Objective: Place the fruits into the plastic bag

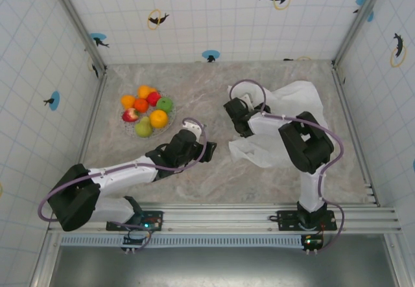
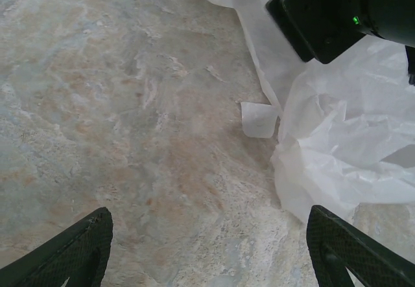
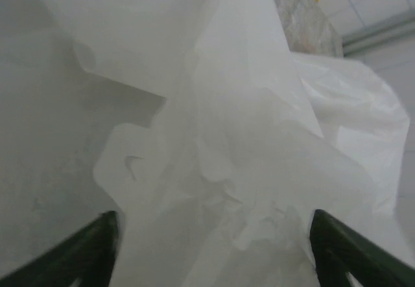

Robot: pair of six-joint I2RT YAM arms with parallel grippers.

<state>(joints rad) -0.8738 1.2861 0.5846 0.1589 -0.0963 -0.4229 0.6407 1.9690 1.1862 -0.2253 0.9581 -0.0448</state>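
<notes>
The fruits (image 1: 146,109) are heaped at the left back: several orange ones, two red, a green apple (image 1: 165,103) and a yellow-green pear (image 1: 143,128). The white plastic bag (image 1: 295,102) lies crumpled right of centre. My left gripper (image 1: 209,148) hovers low over bare table just left of the bag's near edge (image 2: 337,151). It (image 2: 211,254) is open with nothing between its fingers. My right gripper (image 1: 235,112) is at the bag's left side, jaws (image 3: 214,254) wide apart with folds of the bag (image 3: 246,105) bunched between them, not pinched.
The fruits rest on a round speckled grey plate (image 1: 125,122). The right arm's black wrist (image 2: 331,15) hangs close above the bag, just ahead of my left gripper. Tiled walls close off the left, back and right of the marbled table (image 1: 214,177).
</notes>
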